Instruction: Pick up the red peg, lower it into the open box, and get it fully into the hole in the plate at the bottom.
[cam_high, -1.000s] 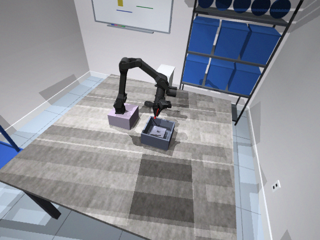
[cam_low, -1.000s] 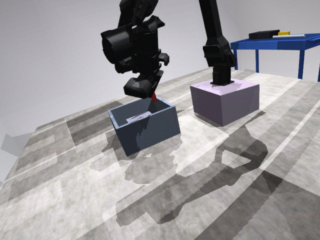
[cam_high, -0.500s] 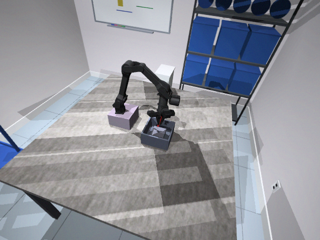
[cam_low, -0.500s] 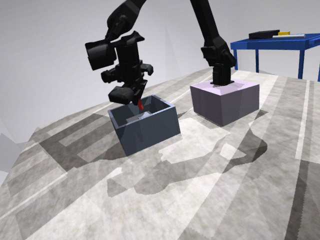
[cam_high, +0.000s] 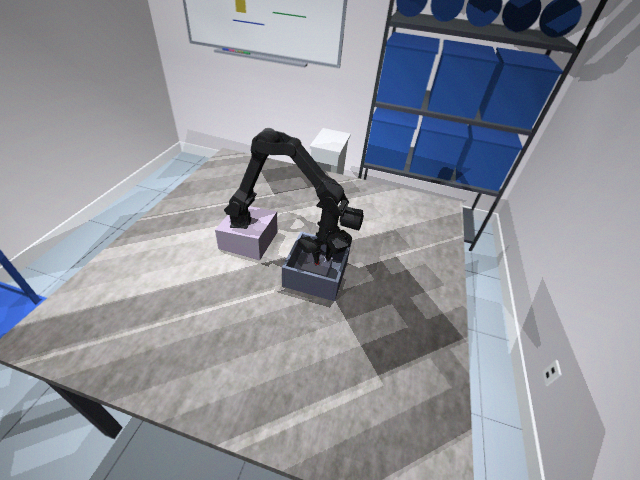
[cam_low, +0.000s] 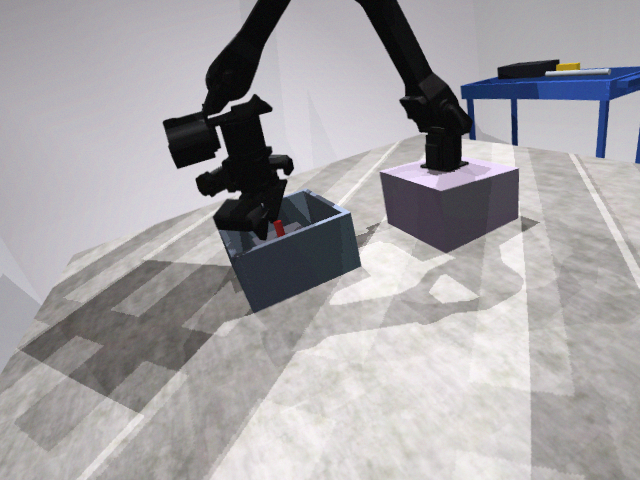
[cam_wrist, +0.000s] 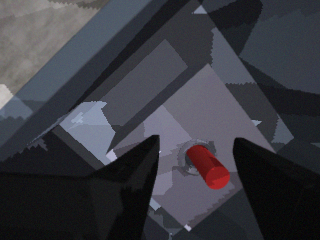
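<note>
Gripper (cam_high: 323, 259) (cam_low: 270, 227) (cam_wrist: 195, 143) pointing down, 2 fingers parted
</note>
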